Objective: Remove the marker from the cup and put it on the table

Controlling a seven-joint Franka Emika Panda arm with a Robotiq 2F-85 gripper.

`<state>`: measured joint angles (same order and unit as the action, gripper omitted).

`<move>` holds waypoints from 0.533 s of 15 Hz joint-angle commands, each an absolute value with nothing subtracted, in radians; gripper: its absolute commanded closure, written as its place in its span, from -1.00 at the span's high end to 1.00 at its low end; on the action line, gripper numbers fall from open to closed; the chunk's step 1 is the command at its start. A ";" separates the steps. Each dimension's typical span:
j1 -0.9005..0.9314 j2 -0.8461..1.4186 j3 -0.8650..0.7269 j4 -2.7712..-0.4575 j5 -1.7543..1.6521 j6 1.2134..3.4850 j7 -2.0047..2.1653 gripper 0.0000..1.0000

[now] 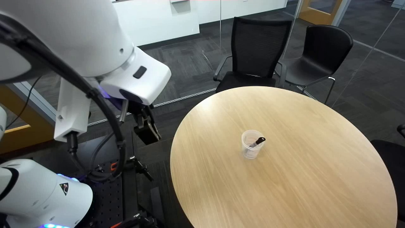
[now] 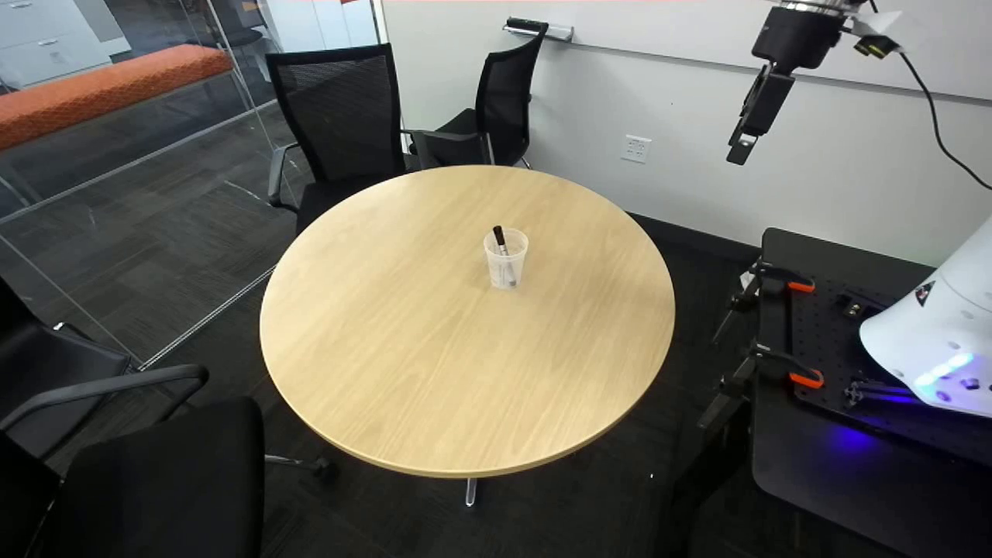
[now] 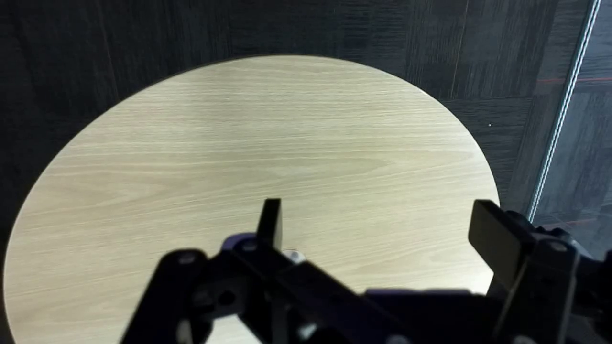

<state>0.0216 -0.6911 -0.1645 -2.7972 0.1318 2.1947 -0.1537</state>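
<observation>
The cup (image 1: 248, 152) is small, whitish and see-through, and stands upright on the pale wood table (image 1: 303, 190); it also shows in an exterior view (image 2: 498, 271). The marker (image 1: 260, 140) leans inside it, its black end above the rim, also seen in an exterior view (image 2: 499, 235). My gripper (image 1: 148, 134) is high, off the table's side nearest the robot, well apart from the cup; it also shows in an exterior view (image 2: 742, 147). In the wrist view its fingers (image 3: 377, 203) are wide apart with nothing between. A whitish shape behind the left finger is mostly hidden; I cannot tell what it is.
Black chairs (image 1: 261, 47) stand around the table. The robot base (image 2: 942, 333) sits on a black cart (image 2: 821, 457) with clamps (image 2: 787, 368) at its edge. A black cable (image 1: 107, 114) loops along the arm. A white wall (image 2: 682, 155) stands behind the gripper.
</observation>
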 commanded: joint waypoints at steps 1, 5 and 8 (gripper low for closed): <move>0.017 -0.674 -0.125 -2.794 0.173 2.295 -0.102 1.00; 0.029 -0.591 -0.037 -2.791 0.187 2.505 0.021 1.00; 0.024 -0.477 0.047 -2.770 0.181 2.689 0.153 1.00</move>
